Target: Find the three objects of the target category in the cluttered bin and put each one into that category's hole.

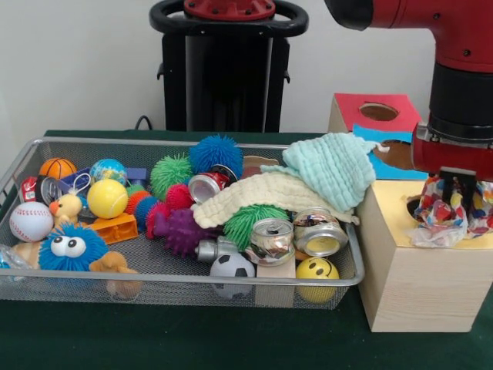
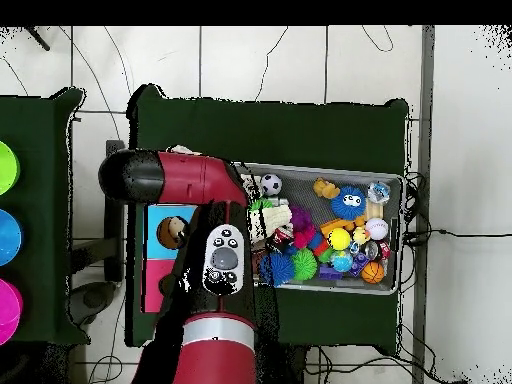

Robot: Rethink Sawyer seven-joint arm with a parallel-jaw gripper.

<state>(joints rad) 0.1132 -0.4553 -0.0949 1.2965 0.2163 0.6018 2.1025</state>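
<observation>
The wire mesh bin sits at the left of the front view, full of toys; it also shows in the overhead view. My gripper hangs over the yellow-faced wood box at the right, shut on a dotted white cloth that rests on the box top over the hole. The hole itself is mostly hidden by the cloth. In the overhead view my arm covers the gripper and the yellow box. No other dotted cloth shows in the bin.
A mint-green knit cloth and a cream knit cloth drape over the bin's right end. Crushed cans, spiky balls, a soccer ball fill the bin. The blue-faced box and red-faced box stand behind the yellow one.
</observation>
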